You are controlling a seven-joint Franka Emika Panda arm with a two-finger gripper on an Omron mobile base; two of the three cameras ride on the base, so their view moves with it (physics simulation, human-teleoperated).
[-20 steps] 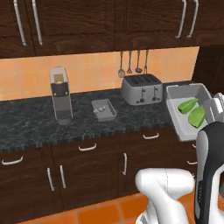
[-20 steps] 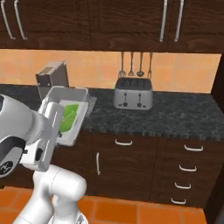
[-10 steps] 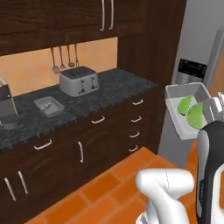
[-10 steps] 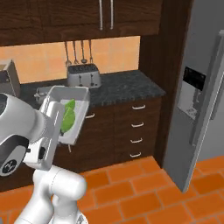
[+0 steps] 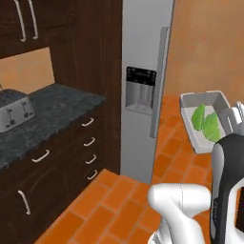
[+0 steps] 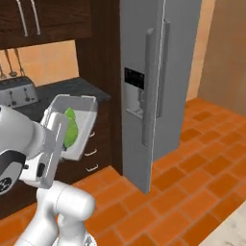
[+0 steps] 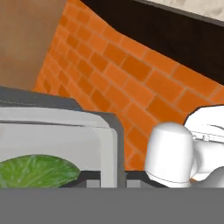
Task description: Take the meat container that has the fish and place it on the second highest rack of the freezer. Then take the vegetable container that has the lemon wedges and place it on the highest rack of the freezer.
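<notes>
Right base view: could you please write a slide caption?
Arm carries the vegetable container with lemon wedges toward the freezer.

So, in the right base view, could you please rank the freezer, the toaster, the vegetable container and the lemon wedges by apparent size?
1. freezer
2. vegetable container, though it is nearer the camera than the toaster, so this order is unsure
3. toaster, partly cut off by the frame edge
4. lemon wedges
</notes>
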